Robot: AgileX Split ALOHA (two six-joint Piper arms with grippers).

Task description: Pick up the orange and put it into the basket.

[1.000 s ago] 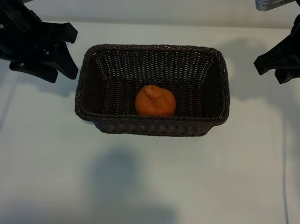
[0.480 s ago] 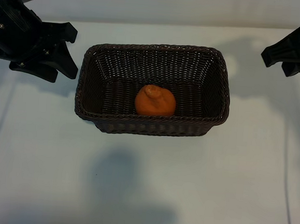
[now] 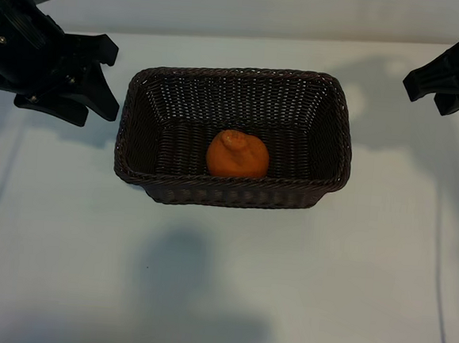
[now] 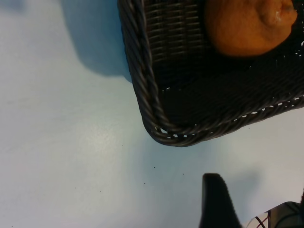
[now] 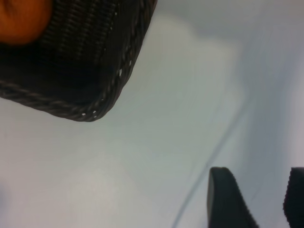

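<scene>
- The orange sits inside the basket, on its floor near the front wall and about midway along that wall. It is squat and round, with dimpled matte skin and a bumpy knob on top.
- The basket is rectangular with rounded corners, woven of dark brown wicker and finished with a braided rim. It rests on the pale, smooth surface.
- The left tool hangs just beside the basket's left end, clear of the rim. Its black fingers are spread and hold nothing.
- The right tool is up at the far right edge of the exterior view, well apart from the basket. Its ridged black fingers stand apart with nothing between them.
</scene>
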